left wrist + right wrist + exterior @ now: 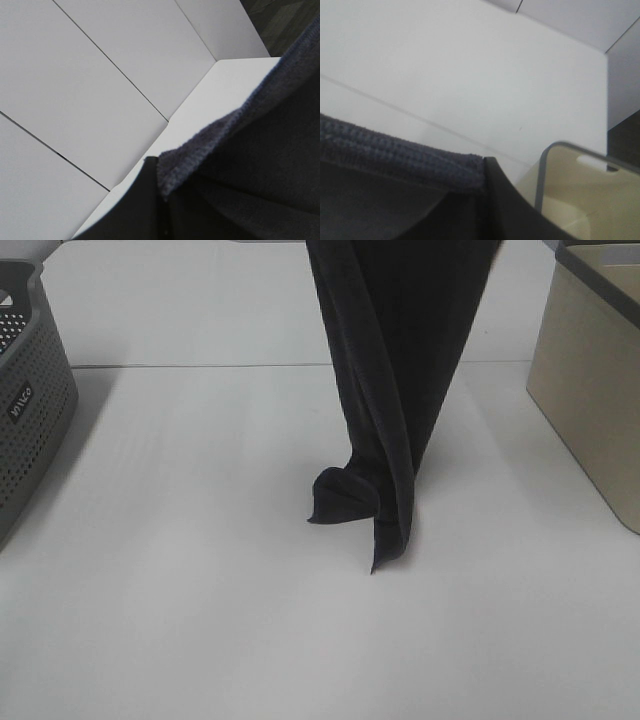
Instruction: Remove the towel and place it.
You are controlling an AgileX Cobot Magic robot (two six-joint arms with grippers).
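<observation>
The dark navy-black towel hangs down from above the top edge of the exterior high view. Its bunched lower end hangs free above the white table near the middle. Neither gripper shows in the exterior view. In the left wrist view the towel's terry edge lies against a black finger of my left gripper. In the right wrist view the towel's hem ends at a black finger of my right gripper. Both grippers look shut on the towel's upper edge.
A grey perforated basket stands at the table's left edge. A beige bin stands at the right edge and also shows in the right wrist view. A seam crosses the table behind the towel.
</observation>
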